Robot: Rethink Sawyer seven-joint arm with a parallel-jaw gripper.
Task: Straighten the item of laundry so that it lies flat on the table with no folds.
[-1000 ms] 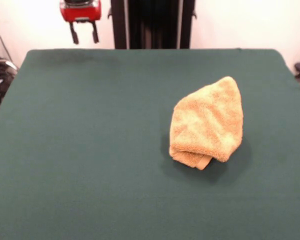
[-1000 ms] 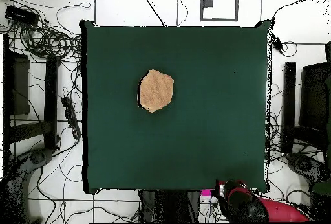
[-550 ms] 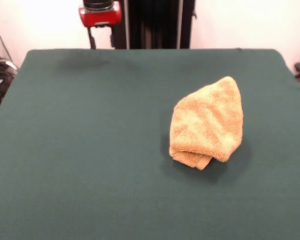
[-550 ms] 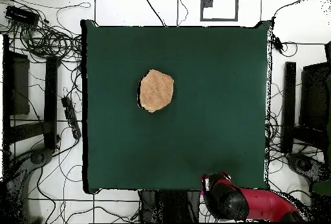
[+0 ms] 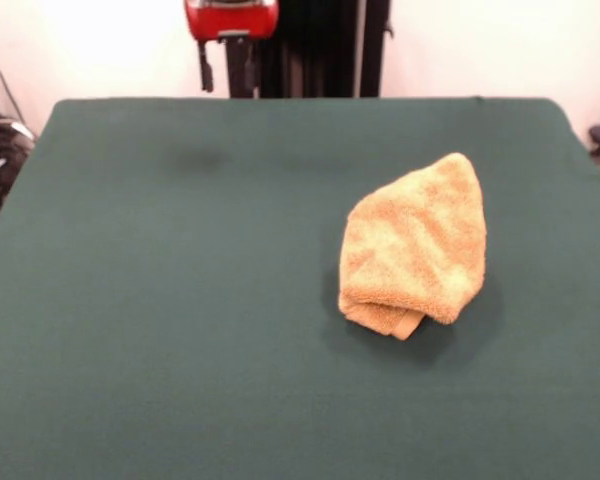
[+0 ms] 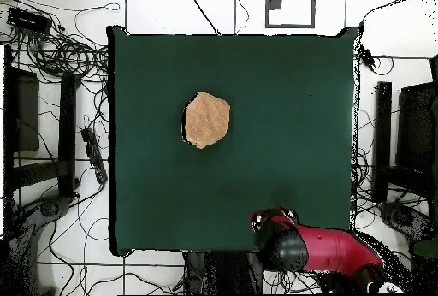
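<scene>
Towel [image 5: 414, 245] fold underneath, front view only

Tool [image 5: 227, 70] shifted sideways along far edge toward pedestal, now over tabletop [image 5: 180, 300] rim; arm [image 6: 329, 250] swung further in overhead.

A white tiled floor [image 6: 162, 6] surrounds the work area on every side. Tangled black cables [image 6: 60, 49] sprawl across it on one side, with more cables [image 6: 381, 57] trailing on the opposite side. Dark equipment racks [image 6: 38, 130] stand along that cable-strewn side, and another dark unit [image 6: 411, 134] stands opposite. A grey-framed panel [image 6: 291, 3], perhaps a floor marking, lies beyond one edge.
</scene>
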